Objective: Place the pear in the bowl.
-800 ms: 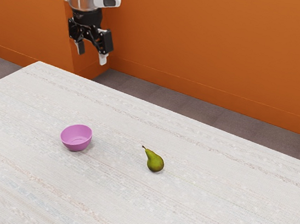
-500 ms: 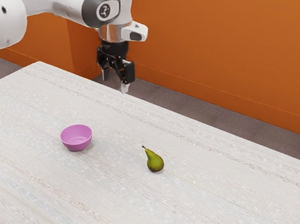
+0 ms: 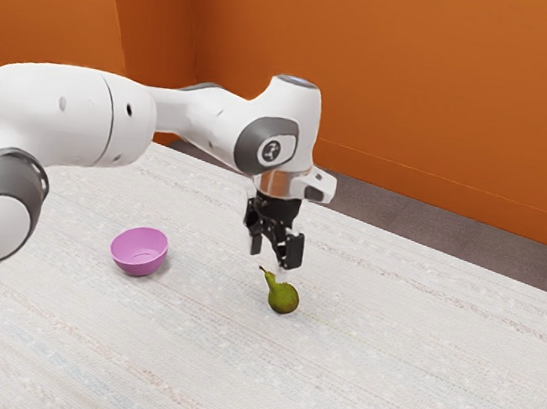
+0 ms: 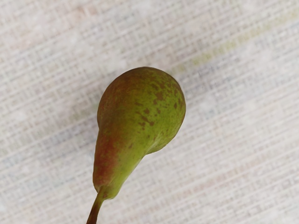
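Note:
My black gripper (image 3: 268, 262) is open above the pear's stem end in the exterior view, its two fingers standing apart and pointing down. The green pear (image 3: 283, 298) lies on its side on the table, with nothing holding it. From the hand's camera the pear (image 4: 140, 112) is seen from above, green with a reddish flank and brown specks, its stem at the lower edge. A pink bowl (image 3: 139, 251) stands upright on the table, toward the exterior view's left from the pear; no object shows inside it.
The pale woven-patterned table (image 3: 381, 380) extends around both things. My white arm reaches in from the exterior view's left, with its forearm above the table behind the bowl. An orange wall (image 3: 450, 87) stands beyond the table's far edge.
The arm has swung toward the exterior view's right and come down, bringing the gripper from beyond the table's far edge to above the pear. Pear and bowl have stayed where they were.

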